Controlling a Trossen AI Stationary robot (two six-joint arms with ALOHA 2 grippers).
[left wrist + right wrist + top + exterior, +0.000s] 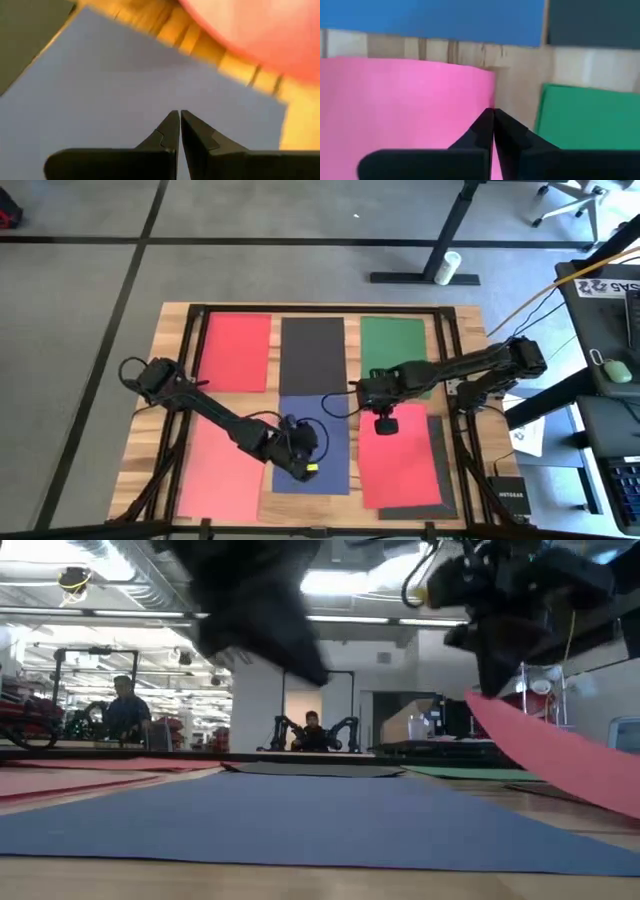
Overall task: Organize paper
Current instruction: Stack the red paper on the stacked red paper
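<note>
From above: left gripper (297,448) over the blue sheet (330,465) near the table's (470,320) front edge; right gripper (386,423) at the far edge of a pink sheet (400,465). At table height: that pink sheet (560,755) raised clear of the wood. Left wrist: fingers (167,132) closed together, empty, above blue. Right wrist: fingers (482,130) pinched on the pink edge, beside green sheet (590,120).

left tool (300,463) closed, raised, right tool (385,423) pinched, raised

Red (237,352), black (312,356), green (392,350), blue (318,442), seemingly pink (398,460) paper sheets
</note>
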